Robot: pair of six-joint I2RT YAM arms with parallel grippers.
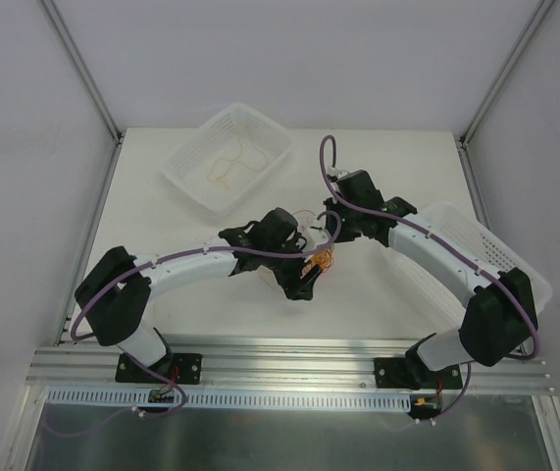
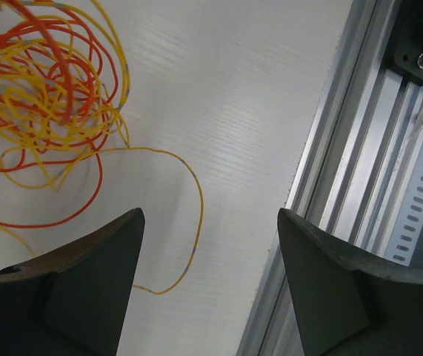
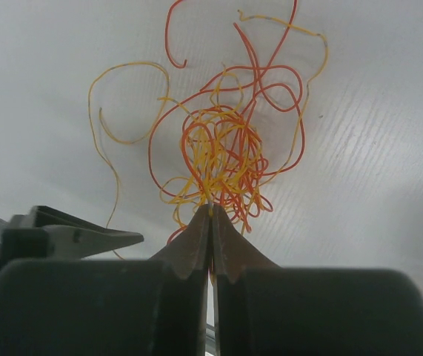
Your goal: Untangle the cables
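Left arm (image 1: 186, 263) and right arm (image 1: 434, 250) elbowed inward, wrists nearly meeting | right gripper (image 3: 211, 213) clamped on the cables (image 3: 215, 152), tangle fanning past its fingertips | left gripper (image 2: 210, 216) jaws spread, released, tangle just ahead.

left basket (image 1: 186, 162), right basket (image 1: 500, 253), table (image 1: 378, 304)

White table (image 1: 162, 228) — two baskets (image 1: 199, 135), cables (image 1: 322, 260)

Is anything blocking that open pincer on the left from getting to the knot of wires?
Nothing visible. Only bare table lies between the left pincer and the cables, apart from one loose yellow strand of theirs trailing toward it. The right pincer is shut on the cables.
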